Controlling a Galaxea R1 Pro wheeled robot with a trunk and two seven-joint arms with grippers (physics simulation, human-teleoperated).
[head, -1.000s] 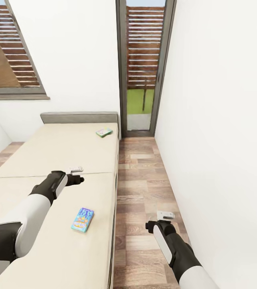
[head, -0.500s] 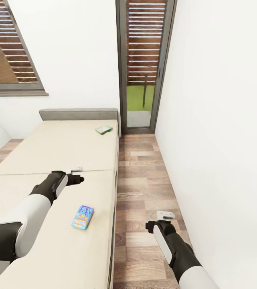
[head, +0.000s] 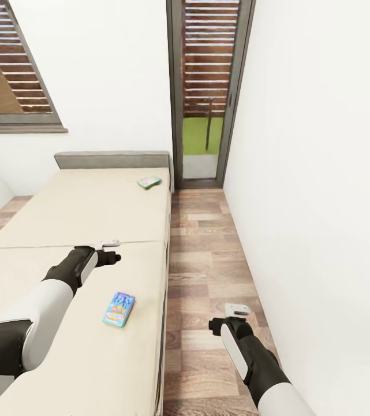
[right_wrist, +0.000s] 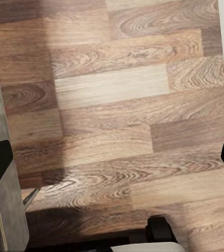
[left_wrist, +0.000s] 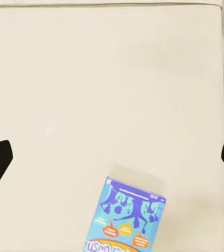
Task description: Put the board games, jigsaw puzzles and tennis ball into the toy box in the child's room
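Your right tool point(head: 238, 311) hangs over the wood-plank floor point(head: 208, 254) in the aisle between the bed point(head: 75, 214) and the right wall, fingers spread wide with nothing between them. Your left tool point(head: 109, 249) hovers above the beige mattress, near the seam across it, fingers likewise apart and empty. A blue board game point(head: 119, 309) lies flat on the mattress near its right edge, just nearer than the left tool and apart from it; the left wrist view shows it point(left_wrist: 125, 215) below the open fingers. Farther off, a second, green-and-white board game point(head: 149, 182) rests near the grey headboard point(head: 112, 159), at the bed's far right corner. Beyond stands a tall grey-framed window point(head: 208, 92).
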